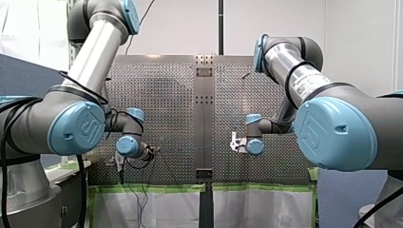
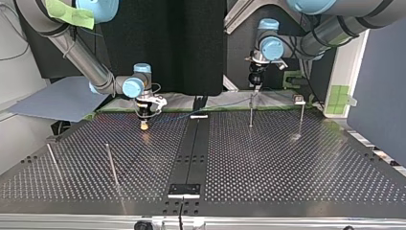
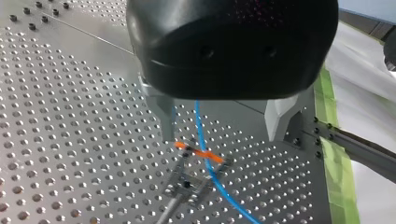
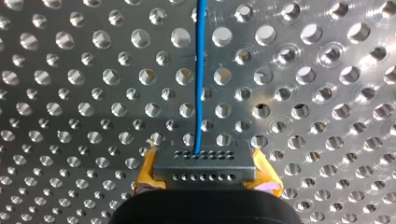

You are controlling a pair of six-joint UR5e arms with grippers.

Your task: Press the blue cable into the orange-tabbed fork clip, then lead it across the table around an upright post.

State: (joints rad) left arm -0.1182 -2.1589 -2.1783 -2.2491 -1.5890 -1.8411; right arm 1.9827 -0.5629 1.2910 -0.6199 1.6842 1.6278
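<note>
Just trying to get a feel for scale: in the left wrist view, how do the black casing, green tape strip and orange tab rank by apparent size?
1. black casing: largest, though it sits nearest the camera, which inflates it.
2. green tape strip.
3. orange tab: smallest.

Perforated metal surface (image 2: 268,163) open mid-span; thin upright metal posts (image 2: 251,109) stand in top view's right half, more rods (image 2: 111,165) near left.

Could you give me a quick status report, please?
Left gripper open, over orange-tabbed fork clip. Right gripper holding metal block that blue cable runs from. Cable crosses the clip's tabs. No obstruction seen.
</note>
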